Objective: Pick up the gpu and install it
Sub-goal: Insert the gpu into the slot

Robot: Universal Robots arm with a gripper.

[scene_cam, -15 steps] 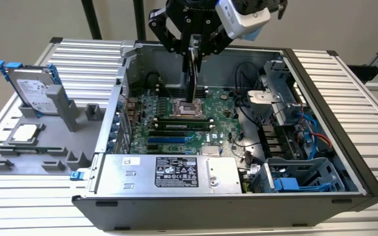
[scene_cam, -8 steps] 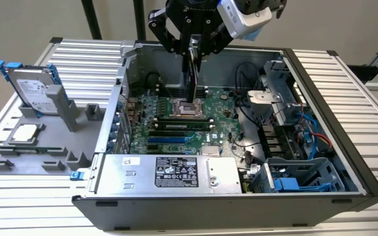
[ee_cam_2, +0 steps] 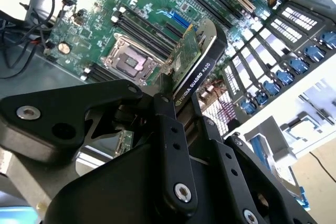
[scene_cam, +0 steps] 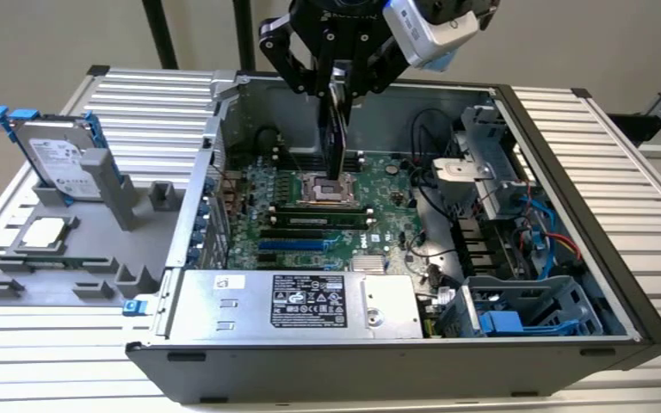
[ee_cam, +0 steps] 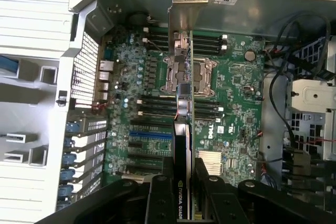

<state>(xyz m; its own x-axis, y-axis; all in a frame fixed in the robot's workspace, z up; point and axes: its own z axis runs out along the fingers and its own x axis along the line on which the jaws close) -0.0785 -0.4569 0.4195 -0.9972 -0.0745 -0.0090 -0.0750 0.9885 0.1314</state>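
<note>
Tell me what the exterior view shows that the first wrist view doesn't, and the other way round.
The exterior view adds the power supply along the case's near side, and a side-on look at the card hanging upright. The first wrist view adds the card's silver bracket, seen looking along the card. Both share the gripper shut on the gpu, held over the motherboard near the CPU socket.
</note>
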